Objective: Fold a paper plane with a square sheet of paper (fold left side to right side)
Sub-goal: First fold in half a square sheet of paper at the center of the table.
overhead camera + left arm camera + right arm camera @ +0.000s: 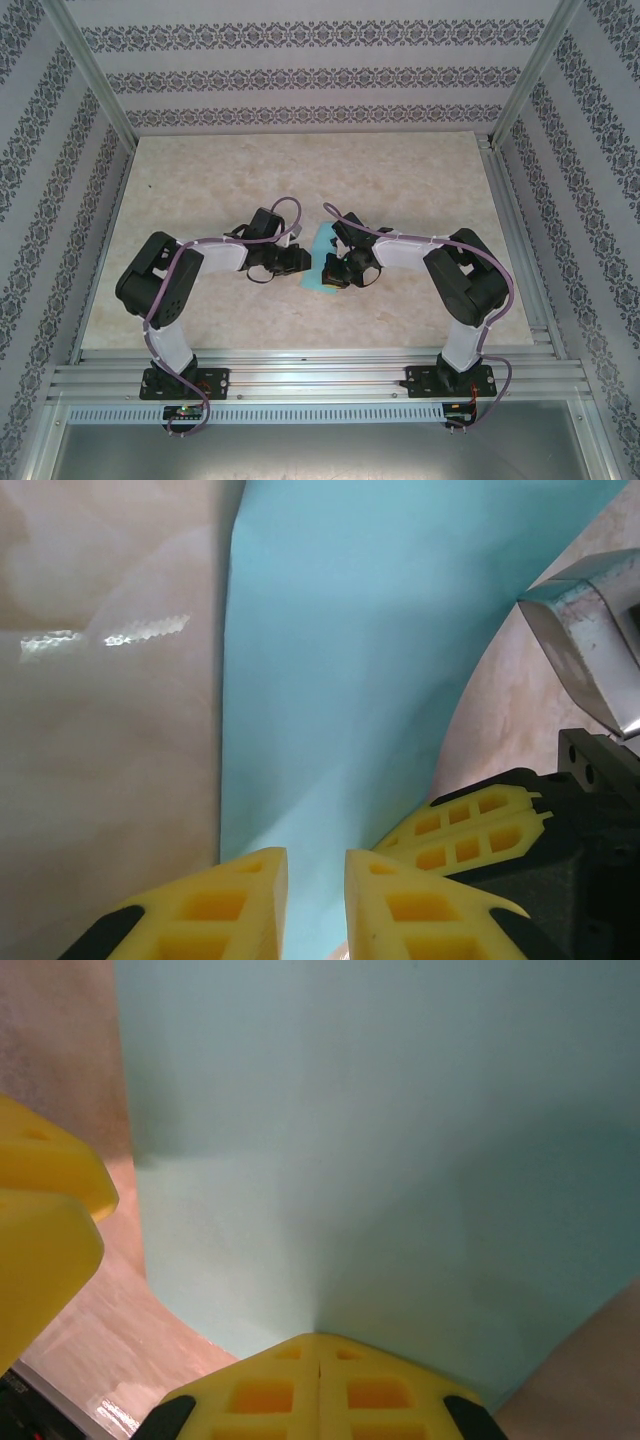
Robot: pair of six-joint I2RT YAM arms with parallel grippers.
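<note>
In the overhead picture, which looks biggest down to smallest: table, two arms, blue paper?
1. Table
2. Left arm and right arm, which look alike
3. Blue paper, partly covered by the arms

The square sheet of paper (pixel 322 246) lies on the table (pixel 400 180) — between left gripper (pixel 299 262) and right gripper (pixel 335 274).

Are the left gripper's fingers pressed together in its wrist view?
No: the left gripper has a clear gap between its yellow fingers, and the cyan sheet of paper shows through it.
</note>
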